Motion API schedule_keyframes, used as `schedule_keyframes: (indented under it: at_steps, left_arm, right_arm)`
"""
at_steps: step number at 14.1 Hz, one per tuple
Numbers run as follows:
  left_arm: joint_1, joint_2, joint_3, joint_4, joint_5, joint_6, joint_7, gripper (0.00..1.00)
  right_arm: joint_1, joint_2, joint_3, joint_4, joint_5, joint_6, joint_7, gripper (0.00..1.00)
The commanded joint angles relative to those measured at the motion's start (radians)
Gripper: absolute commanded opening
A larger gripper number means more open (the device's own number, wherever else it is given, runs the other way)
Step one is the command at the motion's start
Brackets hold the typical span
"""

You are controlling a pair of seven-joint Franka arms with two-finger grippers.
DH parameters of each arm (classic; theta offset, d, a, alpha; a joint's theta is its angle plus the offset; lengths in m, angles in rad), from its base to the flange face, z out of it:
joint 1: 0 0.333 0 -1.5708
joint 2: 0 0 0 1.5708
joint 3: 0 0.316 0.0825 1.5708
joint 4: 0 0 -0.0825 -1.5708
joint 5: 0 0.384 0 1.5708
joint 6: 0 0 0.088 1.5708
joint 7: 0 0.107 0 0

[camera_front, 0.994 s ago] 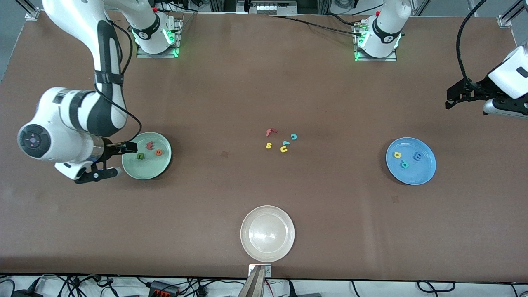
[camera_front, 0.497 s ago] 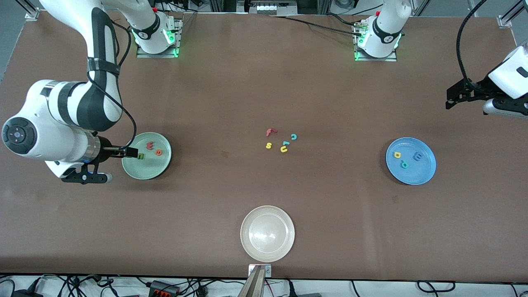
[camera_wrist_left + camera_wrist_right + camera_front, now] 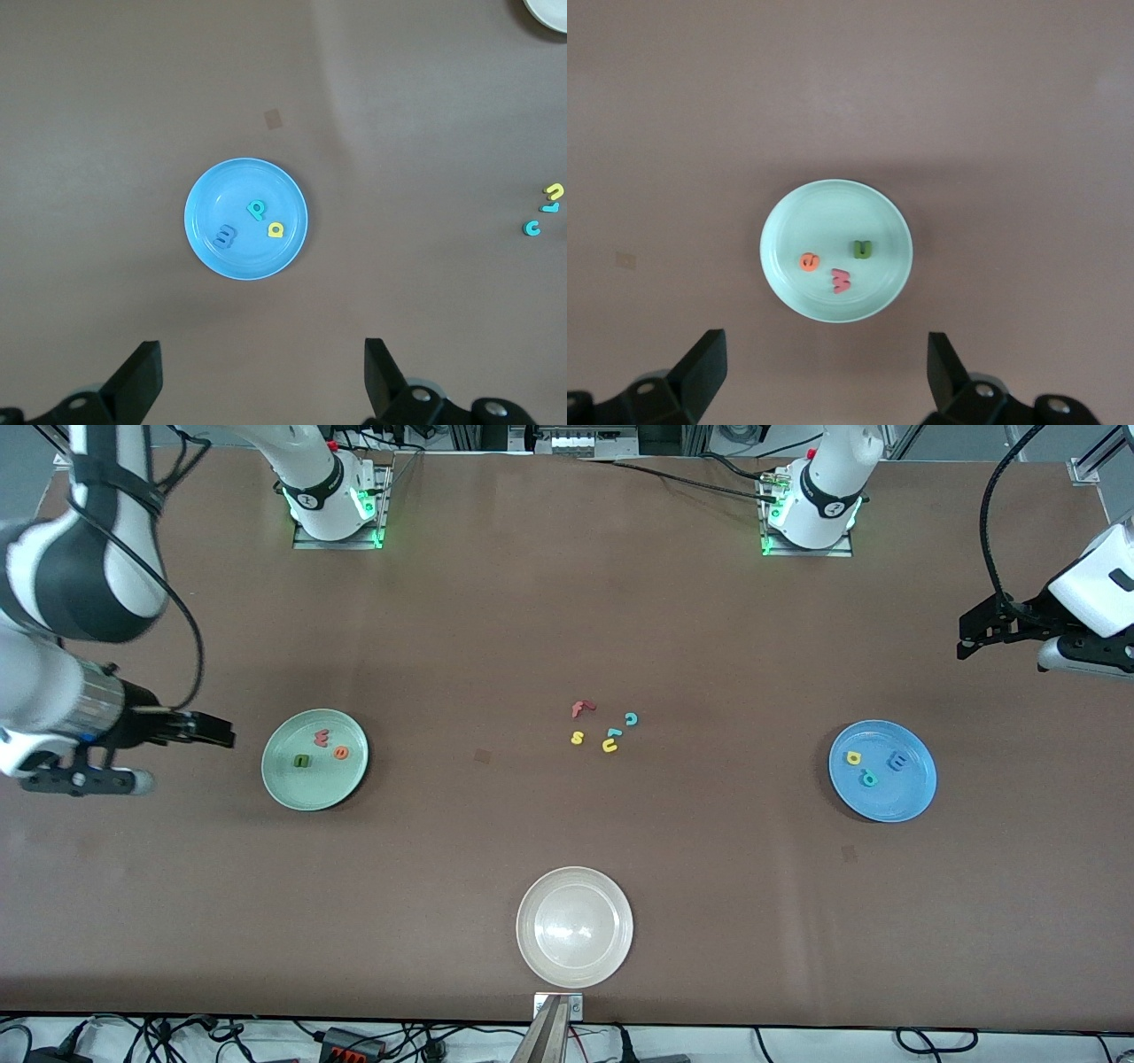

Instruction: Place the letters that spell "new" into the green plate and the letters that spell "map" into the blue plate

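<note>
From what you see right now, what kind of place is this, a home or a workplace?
Most likely a robotics lab, not a home. Two arm bases are bolted along one edge of a brown table, loose cables run under the camera-side edge, and small toy letters lie sorted into plates like the blue plate.

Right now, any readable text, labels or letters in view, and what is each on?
"n", "e", "w": loose green n, orange e and red w in the pale green round plate.
"m", "a", "p": blue m, yellow a and teal p in the bright blue round plate.
"f", "s", "u", "c": loose letters mid-table; a fifth unclear.
No printed labels readable.
</note>
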Motion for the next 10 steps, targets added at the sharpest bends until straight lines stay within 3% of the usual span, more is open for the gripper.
schedule_keyframes:
  at_steps: [1, 5, 7, 10]
  left_arm:
    - [-0.011, -0.017, 0.012, -0.012, -0.02, -0.003, -0.006, 1.0]
    - [-0.011, -0.017, 0.012, -0.012, -0.02, -0.003, -0.006, 1.0]
    - [-0.011, -0.017, 0.012, -0.012, -0.02, -0.003, -0.007, 1.0]
    - [-0.011, -0.017, 0.012, -0.012, -0.02, -0.003, -0.007, 1.0]
  right_arm:
    - [-0.117, -0.095, 0.115, -0.011, -0.05, -0.039, 0.046, 1.0]
    - [-0.379, -0.167, 0.295, -0.011, -0.059, -0.044, 0.055, 1.0]
    - [-0.389, -0.194, 0.301, -0.011, -0.123, -0.041, 0.028, 1.0]
    - [-0.39, -0.192, 0.297, -0.011, -0.134, -0.039, -0.012, 1.0]
